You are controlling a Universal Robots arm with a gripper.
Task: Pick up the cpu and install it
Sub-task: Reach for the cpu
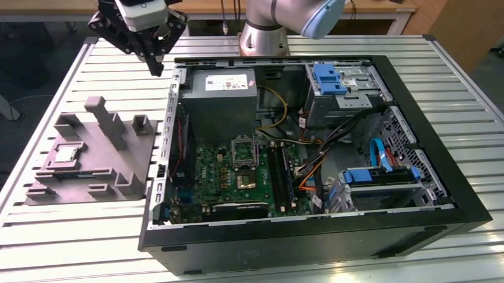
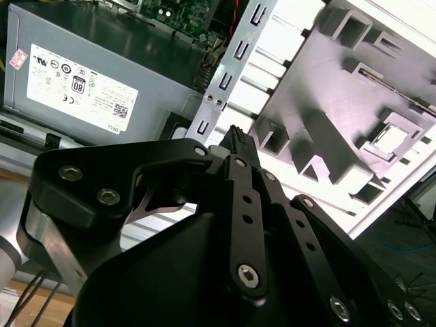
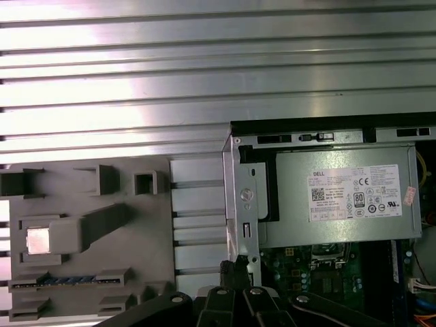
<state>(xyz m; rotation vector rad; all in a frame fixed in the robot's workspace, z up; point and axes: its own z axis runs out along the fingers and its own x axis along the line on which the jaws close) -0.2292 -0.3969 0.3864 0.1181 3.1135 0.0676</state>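
Poised above a corner of the open black metal computer case (image 1: 299,243), near the grey moulded plastic fixture (image 1: 118,150).
Black linkage-fingered gripper (image 1: 156,68) pinched together, empty; small silvery square cpu (image 1: 65,154) seated in a fixture recess, well apart.

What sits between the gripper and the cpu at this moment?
In the exterior view, a bare stretch of slatted table and the upright posts of the grey holder separate the gripper from the cpu, which rests in that holder.

Bright light glares white off the table (image 2: 289,34) in the second wrist view; the computer case (image 1: 315,244) lies shadowed inside.
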